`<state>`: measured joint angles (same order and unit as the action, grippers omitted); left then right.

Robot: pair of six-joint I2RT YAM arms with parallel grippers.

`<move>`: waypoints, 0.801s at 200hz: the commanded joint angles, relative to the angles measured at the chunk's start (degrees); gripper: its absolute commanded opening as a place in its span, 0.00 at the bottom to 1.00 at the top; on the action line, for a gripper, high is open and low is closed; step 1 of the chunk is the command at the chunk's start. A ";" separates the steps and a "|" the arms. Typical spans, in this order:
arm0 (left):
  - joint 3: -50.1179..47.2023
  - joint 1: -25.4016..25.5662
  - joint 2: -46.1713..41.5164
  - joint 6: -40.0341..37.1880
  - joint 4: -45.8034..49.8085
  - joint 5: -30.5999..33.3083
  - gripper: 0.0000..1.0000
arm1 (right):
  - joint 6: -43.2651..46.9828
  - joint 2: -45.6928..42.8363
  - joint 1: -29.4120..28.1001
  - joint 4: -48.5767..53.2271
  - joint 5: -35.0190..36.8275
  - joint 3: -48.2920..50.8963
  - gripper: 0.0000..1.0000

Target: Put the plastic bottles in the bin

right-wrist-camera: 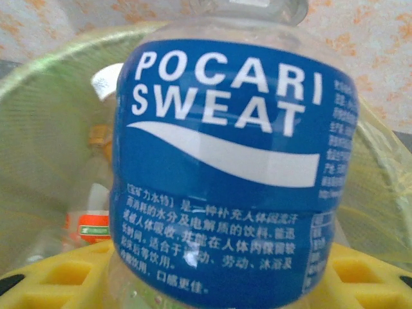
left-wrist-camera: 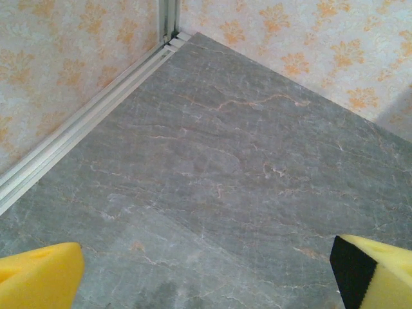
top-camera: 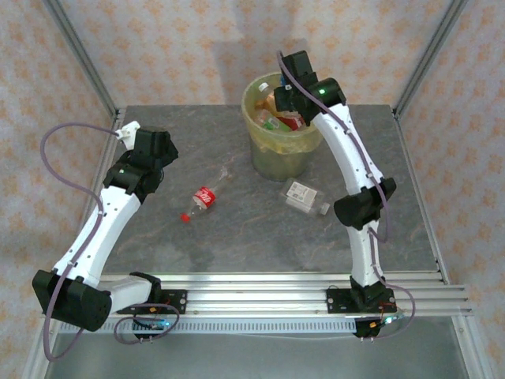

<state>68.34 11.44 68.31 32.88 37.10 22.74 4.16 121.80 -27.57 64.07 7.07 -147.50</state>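
Mostly the job looks done: several plastic bottles (top-camera: 278, 117) already lie in the bin (top-camera: 272, 162); the right gripper (right-wrist-camera: 206, 290) hangs over the bin's mouth, its jaws clamped on a blue Pocari Sweat bottle (right-wrist-camera: 225, 161) that is not yet released; two more lie on the table (top-camera: 237, 237), a red-labelled cola bottle (top-camera: 203, 198) left of the bin and a white-labelled bottle (top-camera: 304, 196) just in front of it; the left gripper (left-wrist-camera: 206, 277) stands wide open and empty above bare tabletop near the far left corner.
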 commanded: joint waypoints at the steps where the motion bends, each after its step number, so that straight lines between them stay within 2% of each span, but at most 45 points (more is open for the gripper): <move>1: 1.36 -0.72 0.57 -0.85 1.86 0.48 1.00 | 0.70 0.80 1.24 2.96 -1.60 -2.26 0.43; 38: 1.47 -0.90 0.71 -0.67 1.99 0.41 1.00 | 2.04 2.06 1.46 5.50 -2.06 -2.84 0.50; 90: 1.80 -1.01 1.39 -0.46 2.01 -0.29 1.00 | -1.39 1.56 1.47 9.06 1.38 -2.39 0.53; 105: 1.83 -1.06 1.58 -0.38 2.01 -0.51 1.00 | -1.91 1.18 1.47 9.68 2.44 -2.11 0.63; 160: 2.15 -1.06 2.16 -0.49 1.92 -0.71 1.00 | -1.88 -0.74 1.47 9.11 3.02 -1.62 0.78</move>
<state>68.64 11.07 70.26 32.91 37.10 21.50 2.63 123.26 -25.98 71.96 7.70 -148.20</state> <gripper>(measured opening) 0.999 0.768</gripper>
